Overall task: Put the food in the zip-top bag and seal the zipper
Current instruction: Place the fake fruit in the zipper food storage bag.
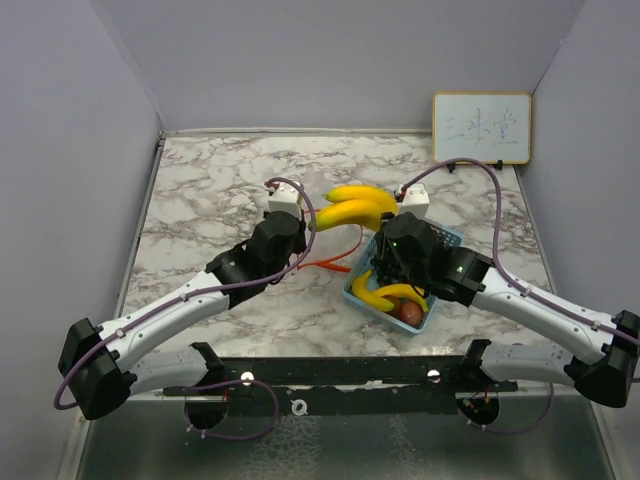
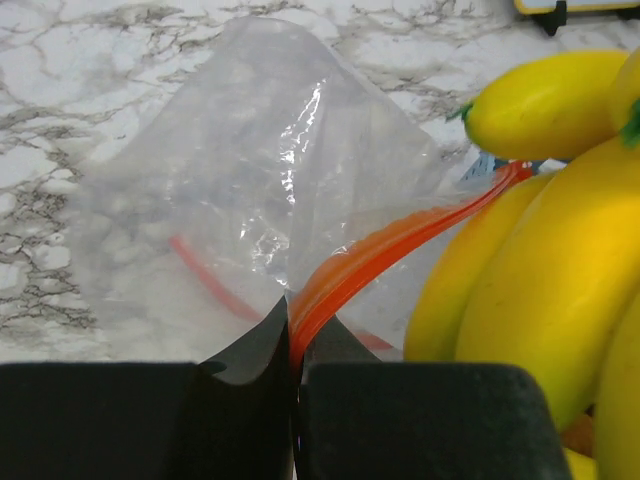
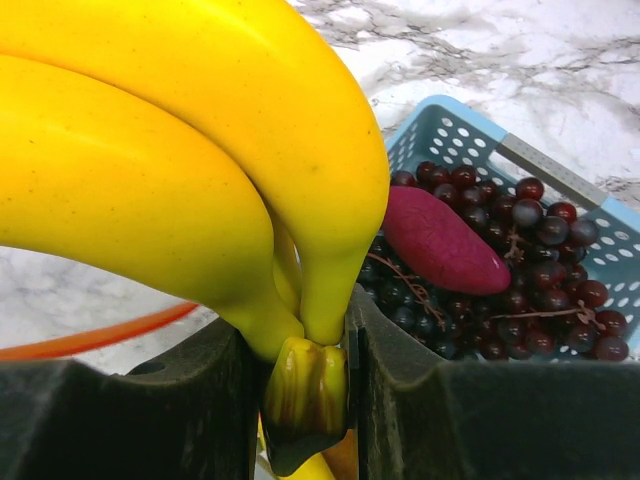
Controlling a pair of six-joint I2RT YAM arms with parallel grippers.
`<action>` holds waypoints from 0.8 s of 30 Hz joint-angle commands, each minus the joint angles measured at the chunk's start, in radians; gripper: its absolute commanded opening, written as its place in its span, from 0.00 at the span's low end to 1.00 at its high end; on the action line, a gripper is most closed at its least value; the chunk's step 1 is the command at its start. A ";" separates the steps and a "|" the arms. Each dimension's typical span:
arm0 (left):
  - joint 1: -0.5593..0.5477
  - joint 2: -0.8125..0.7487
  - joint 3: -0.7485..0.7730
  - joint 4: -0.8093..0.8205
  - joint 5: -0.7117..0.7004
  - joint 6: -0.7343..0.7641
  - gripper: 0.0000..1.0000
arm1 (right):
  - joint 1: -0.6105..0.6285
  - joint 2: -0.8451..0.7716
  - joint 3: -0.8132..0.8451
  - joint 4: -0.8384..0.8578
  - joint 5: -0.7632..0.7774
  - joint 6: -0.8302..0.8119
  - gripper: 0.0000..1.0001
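My right gripper (image 1: 388, 222) (image 3: 303, 350) is shut on the stem of a bunch of yellow bananas (image 1: 352, 207) (image 3: 180, 150) and holds it above the table. The bunch is next to the clear zip-top bag (image 2: 230, 170). My left gripper (image 1: 300, 222) (image 2: 293, 340) is shut on the bag's orange zipper strip (image 2: 400, 245) and holds the bag up. The bananas (image 2: 540, 290) hang close to the right of the strip. In the light blue basket (image 3: 470, 130) lie dark purple grapes (image 3: 520, 270) and a magenta oblong piece (image 3: 440, 240). A small red round fruit (image 1: 411, 313) and two more yellow bananas (image 1: 385, 293) also lie there.
The basket (image 1: 446, 238) stands on the marble table under my right arm. A small whiteboard (image 1: 481, 127) leans on the back wall at the right. Grey walls close the table on three sides.
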 commanded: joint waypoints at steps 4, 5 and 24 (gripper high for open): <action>0.003 0.002 0.088 -0.021 0.032 0.040 0.00 | 0.000 -0.126 -0.075 0.008 0.094 -0.006 0.01; 0.003 0.011 0.093 -0.020 0.033 0.041 0.00 | 0.000 -0.125 -0.073 -0.006 0.098 -0.009 0.01; 0.003 0.167 0.355 -0.110 0.150 0.104 0.00 | 0.040 -0.003 -0.013 -0.091 0.299 -0.034 0.01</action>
